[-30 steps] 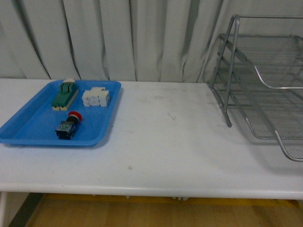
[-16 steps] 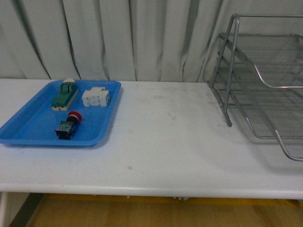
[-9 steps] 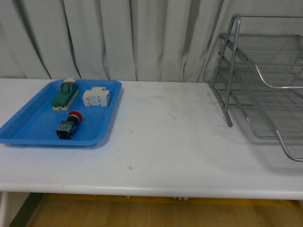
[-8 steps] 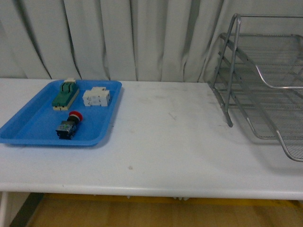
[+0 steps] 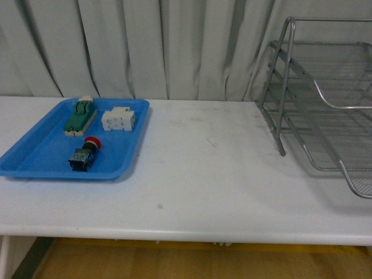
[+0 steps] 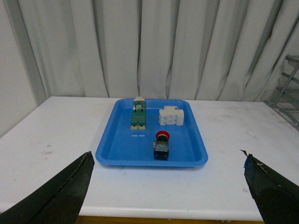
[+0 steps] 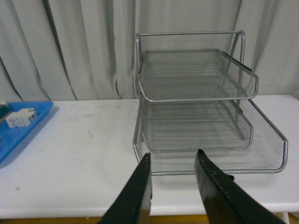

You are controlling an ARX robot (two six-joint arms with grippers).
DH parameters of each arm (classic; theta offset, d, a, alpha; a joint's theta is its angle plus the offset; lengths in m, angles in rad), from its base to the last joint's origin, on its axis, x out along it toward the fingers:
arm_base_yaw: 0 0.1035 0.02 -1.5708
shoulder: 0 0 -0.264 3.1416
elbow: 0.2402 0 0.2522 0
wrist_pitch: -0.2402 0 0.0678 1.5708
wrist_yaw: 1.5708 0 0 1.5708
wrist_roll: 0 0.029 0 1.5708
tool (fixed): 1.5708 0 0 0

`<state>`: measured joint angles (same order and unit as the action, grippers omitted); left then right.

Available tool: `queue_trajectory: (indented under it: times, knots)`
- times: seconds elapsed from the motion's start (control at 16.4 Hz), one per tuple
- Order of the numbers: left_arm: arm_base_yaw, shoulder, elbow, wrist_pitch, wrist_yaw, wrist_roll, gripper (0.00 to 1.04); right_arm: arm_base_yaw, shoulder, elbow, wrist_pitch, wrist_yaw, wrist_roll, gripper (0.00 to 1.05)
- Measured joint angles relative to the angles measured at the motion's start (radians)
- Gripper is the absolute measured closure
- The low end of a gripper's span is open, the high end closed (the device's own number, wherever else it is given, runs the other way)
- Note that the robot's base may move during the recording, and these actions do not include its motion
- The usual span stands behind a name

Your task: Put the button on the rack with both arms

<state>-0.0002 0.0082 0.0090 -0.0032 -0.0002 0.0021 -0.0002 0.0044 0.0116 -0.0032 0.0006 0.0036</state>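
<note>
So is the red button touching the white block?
Apart. The left wrist view shows a strip of bare blue tray between the button and the white block.

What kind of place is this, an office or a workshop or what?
Probably a robot test bench in a lab: a white table backed by a plain curtain, with a blue tray of small electrical parts and a wire-mesh rack set out.
</note>
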Motion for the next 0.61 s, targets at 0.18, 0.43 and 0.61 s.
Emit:
queue_trajectory:
  times: [0.18,0.43,0.61]
  knots:
    - [0.0,0.0,0.0,0.0,0.0,0.0,0.07,0.0,0.0,0.0,0.0,0.0,0.0,0.38]
    - [0.0,0.0,0.0,0.0,0.0,0.0,0.07,0.0,0.0,0.0,0.0,0.0,0.0,0.06]
    - [0.007,0.338,0.291,-0.473,0.214,-0.023,0.07,0.0,0.0,0.0,0.0,0.0,-0.001,0.06]
